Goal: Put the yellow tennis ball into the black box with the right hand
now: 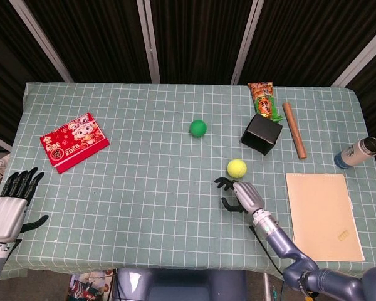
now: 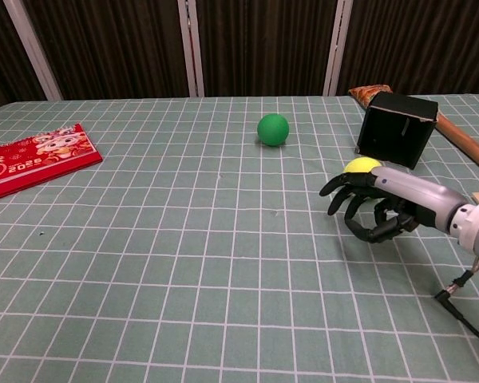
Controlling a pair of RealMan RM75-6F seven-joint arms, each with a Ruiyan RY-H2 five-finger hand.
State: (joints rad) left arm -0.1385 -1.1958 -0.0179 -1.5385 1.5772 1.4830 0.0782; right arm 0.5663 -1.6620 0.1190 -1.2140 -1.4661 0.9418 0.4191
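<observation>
From the head view, the round yellow felt tennis ball (image 1: 236, 167) lies on the green checked bench (image 1: 144, 182), between the small black open-topped box (image 1: 261, 133) and the right hand (image 1: 241, 194), which hangs just short of it, fingers curled apart, gripping nothing. The left hand (image 1: 9, 204) idles open at the bench's edge

From the chest view, the right hand (image 2: 373, 209) cups toward the ball (image 2: 362, 167) without closing. It looks light, springy and apt to roll; I'd wrap it around its middle
</observation>
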